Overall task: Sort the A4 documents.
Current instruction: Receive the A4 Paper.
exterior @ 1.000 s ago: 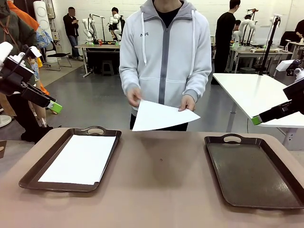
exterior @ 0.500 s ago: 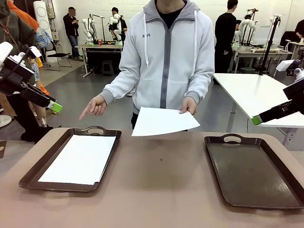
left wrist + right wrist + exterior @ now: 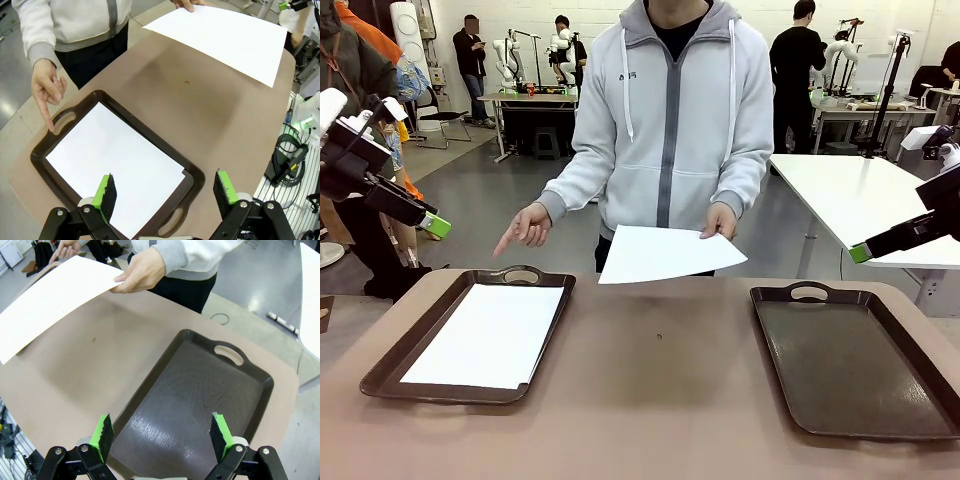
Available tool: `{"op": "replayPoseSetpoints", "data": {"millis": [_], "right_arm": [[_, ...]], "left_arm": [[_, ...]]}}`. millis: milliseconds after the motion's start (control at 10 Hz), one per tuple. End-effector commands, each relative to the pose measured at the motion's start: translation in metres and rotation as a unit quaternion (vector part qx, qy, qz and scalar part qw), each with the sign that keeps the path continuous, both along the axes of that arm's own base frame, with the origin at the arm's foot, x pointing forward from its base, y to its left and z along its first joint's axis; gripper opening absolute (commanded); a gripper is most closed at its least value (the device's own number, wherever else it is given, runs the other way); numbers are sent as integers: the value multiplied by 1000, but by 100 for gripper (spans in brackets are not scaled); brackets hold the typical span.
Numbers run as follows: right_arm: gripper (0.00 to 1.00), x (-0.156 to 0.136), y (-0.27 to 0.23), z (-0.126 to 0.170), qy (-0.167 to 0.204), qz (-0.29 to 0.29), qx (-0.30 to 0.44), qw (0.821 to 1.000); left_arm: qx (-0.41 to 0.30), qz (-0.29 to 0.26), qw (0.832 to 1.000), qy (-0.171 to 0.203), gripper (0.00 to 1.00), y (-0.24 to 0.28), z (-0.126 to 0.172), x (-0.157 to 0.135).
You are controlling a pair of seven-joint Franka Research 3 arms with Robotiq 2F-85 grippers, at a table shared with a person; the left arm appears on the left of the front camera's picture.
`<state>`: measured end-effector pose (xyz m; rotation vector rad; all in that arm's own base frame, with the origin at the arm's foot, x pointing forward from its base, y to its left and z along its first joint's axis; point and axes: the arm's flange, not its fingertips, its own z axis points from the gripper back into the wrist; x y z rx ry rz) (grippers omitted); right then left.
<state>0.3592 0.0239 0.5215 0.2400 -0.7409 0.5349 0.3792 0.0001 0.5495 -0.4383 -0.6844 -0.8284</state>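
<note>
Partly cropped: held sheet (image 3: pixel 225 37).

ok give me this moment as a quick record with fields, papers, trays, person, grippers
held sheet: in the person's hand, above the table's far edge
sheet in tray: flat in the left tray
right tray: empty
pointing hand: index finger aimed down at the left tray's handle
left gripper: open, above the left tray
right gripper: open, above the right tray
</note>
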Motion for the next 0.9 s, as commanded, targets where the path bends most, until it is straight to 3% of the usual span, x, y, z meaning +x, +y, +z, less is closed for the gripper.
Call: {"op": "replayPoseSetpoints", "data": {"millis": [0, 400, 600, 800], "right_arm": [[100, 1, 0, -1, 1, 2, 2, 1000], [100, 1, 0, -1, 1, 2, 2, 1000], [100, 1, 0, -1, 1, 2, 2, 1000], [100, 1, 0, -1, 1, 2, 2, 1000]], "left_arm": [[0, -2, 1000, -1, 100, 0, 0, 0], [0, 0, 1000, 0, 100, 0, 0, 0], [-68, -13, 995, 66, 100, -19, -23, 25], [-151, 29, 977, 147, 100, -36, -42, 48]]}}
